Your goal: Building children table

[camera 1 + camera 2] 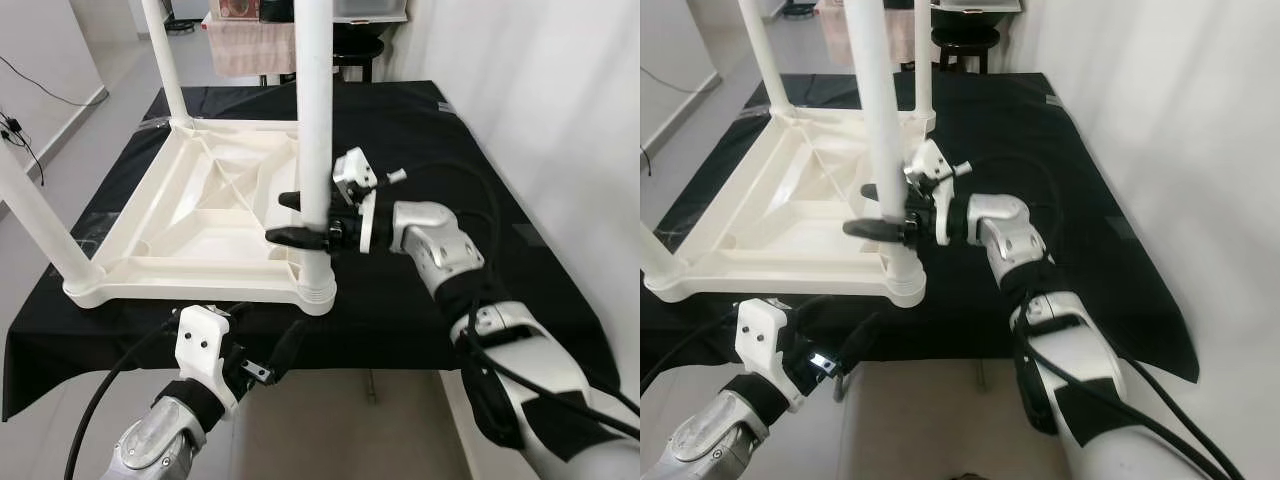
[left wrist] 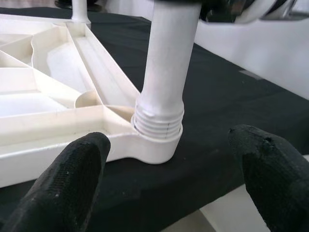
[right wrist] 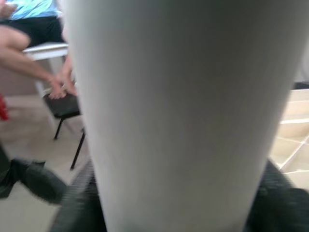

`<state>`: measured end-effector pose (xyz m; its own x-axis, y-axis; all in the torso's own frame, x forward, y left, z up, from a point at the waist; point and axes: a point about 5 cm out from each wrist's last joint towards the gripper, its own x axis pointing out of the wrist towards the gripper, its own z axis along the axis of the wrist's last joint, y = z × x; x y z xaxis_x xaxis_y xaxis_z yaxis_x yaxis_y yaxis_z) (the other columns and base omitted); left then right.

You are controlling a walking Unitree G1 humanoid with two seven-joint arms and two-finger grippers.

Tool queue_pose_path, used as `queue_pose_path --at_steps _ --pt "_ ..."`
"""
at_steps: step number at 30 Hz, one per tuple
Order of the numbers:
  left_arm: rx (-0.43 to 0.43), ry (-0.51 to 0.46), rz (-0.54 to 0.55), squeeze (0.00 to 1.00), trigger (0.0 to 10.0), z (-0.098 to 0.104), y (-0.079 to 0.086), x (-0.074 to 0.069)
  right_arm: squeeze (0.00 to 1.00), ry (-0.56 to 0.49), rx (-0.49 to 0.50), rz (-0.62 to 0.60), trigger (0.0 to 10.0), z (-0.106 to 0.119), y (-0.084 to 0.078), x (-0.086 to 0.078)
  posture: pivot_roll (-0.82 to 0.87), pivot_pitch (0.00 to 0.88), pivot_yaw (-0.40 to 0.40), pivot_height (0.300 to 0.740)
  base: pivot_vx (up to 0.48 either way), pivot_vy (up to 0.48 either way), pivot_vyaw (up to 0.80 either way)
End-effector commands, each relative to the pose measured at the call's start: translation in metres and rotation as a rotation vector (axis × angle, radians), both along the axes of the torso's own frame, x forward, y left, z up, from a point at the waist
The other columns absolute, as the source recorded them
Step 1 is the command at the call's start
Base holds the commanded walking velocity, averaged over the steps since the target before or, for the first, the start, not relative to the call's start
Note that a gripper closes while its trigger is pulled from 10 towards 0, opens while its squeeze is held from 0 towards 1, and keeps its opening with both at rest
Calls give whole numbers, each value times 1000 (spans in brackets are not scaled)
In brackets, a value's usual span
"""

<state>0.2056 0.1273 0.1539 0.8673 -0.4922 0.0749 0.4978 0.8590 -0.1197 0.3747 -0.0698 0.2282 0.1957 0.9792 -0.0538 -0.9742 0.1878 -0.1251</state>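
A white plastic children's table top (image 1: 210, 215) lies upside down on a table covered with a black cloth (image 1: 420, 130), filling the centre-left of the head views, its ribbed underside facing up. White legs stand upright from its corners: one at the upper left of the frame (image 1: 165, 60), one crossing the left edge (image 1: 35, 215), and the near leg (image 1: 314, 110) rising from the near right corner socket (image 1: 315, 285) at mid-frame. The left wrist view shows the threaded base of that near leg (image 2: 159, 123) seated in the socket ring. The right end effector (image 1: 300, 218) reaches in from the right at mid-height of the frame and grasps the near leg just above the socket, one black finger on each side of the tube; in the right wrist view the leg blocks nearly everything, with dark finger pads (image 3: 275, 193) at its sides and a seated person (image 3: 34, 43) in the background. The left end effector (image 1: 262, 355) hovers at the lower centre-left, above the table's near edge, its fingers spread apart and holding nothing, pointed toward the socket.
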Motion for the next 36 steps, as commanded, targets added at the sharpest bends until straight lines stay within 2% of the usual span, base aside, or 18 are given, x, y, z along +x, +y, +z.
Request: queue_pose_path --at_steps 1,8,9,13,14,15,16,17,19,20,21,24,28,29,30,32,33,36 --pt "-10 10 -11 0 10000 -4 -1 -1 0 11 -32 27 0 -5 6 -1 43 35 -57 740 0 0 0" --pt "-36 14 -34 0 10000 -4 -2 -3 0 24 -70 -16 0 -18 -5 0 22 42 -49 740 0 0 0" --pt "-46 11 -41 0 10000 -3 -2 -5 0 27 -131 -151 0 -35 -20 2 22 63 -64 740 0 0 0" --pt "-50 10 -41 0 10000 -3 -2 -7 0 43 -162 -233 0 -46 -26 1 22 63 -64 740 0 0 0" --pt "-52 9 -41 0 10000 -2 -1 -8 0 63 -3 -873 0 -59 -29 10 9 71 -73 740 0 0 0" --pt "-60 6 -37 0 10000 0 2 -8 0 234 13 -879 0 -93 -6 -23 7 107 -25 740 0 0 0" --pt "-60 6 -37 0 10000 0 2 -8 0 234 13 -879 0 -93 -6 -23 7 107 -25 740 0 0 0" --pt "-56 3 -34 0 10000 0 4 -7 0 240 -22 -871 0 -108 8 -46 -14 111 -10 740 0 0 0" --pt "-51 4 -34 0 10000 0 5 -6 0 260 -27 -864 0 -112 14 -50 -6 72 -8 740 0 0 0" --pt "-48 4 -35 0 10000 0 5 -5 0 256 -44 -792 0 -113 18 -49 6 73 -11 740 0 0 0" --pt "-44 5 -46 0 10000 0 4 -4 0 198 -60 -801 0 -108 19 -36 17 85 -21 740 0 0 0" --pt "-44 2 -56 0 10000 0 4 -1 0 156 -67 -785 0 -104 22 -25 20 79 -26 740 0 0 0" --pt "-48 -6 -38 0 10000 1 5 0 0 136 -76 -791 0 -99 27 -22 25 74 -29 740 0 0 0" --pt "-52 -12 -18 0 10000 2 6 1 0 124 -90 -805 10000 -93 30 -23 27 71 -29 740 0 0 0" --pt "-54 -17 -4 0 10000 2 7 3 686 102 -76 -812 10000 -83 30 -20 34 67 -34 740 0 0 0" --pt "-55 -20 5 0 10000 2 8 4 686 87 -64 -816 10000 -76 30 -18 34 67 -34 740 0 0 0" --pt "-56 -20 7 0 10000 2 8 4 1000 70 -48 -768 10000 -69 32 -16 37 65 -37 740 0 0 0" --pt "-57 -20 5 0 10000 2 7 5 1000 63 8 -659 10000 -55 36 -12 36 60 -36 740 0 0 0"
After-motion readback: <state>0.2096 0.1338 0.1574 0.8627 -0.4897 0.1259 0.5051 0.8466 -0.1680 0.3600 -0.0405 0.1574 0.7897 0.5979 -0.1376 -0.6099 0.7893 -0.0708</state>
